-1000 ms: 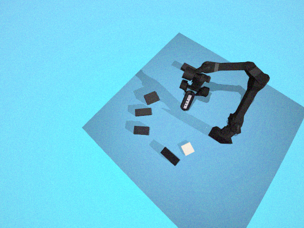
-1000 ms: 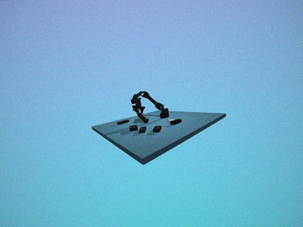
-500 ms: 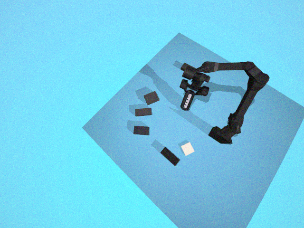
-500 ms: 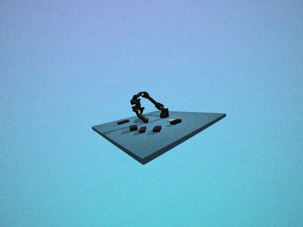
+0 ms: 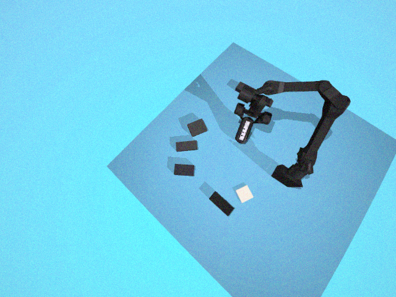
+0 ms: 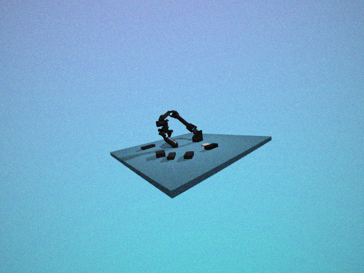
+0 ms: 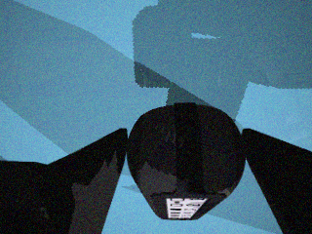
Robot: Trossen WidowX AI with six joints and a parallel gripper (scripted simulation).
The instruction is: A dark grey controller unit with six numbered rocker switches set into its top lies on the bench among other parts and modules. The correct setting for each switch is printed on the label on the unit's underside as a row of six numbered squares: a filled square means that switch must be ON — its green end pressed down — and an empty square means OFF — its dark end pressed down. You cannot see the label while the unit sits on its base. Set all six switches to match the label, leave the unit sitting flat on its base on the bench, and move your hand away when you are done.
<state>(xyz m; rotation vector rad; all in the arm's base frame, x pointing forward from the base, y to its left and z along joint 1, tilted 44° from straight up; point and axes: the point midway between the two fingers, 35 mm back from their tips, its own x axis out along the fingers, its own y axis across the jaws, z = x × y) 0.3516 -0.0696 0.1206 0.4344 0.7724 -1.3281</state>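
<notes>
One controller unit (image 5: 243, 130) between gripper (image 5: 252, 119) fingers

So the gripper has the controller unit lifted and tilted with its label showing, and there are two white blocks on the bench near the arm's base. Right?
Not quite: only one white block lies on the bench, as the top view shows; the other loose parts are dark. The rest holds: the gripper has the controller unit lifted and tilted with its label showing.

Bare test bench (image 5: 319, 223), robot arm (image 5: 323, 127), scattered dark modules (image 5: 186, 145)
</notes>
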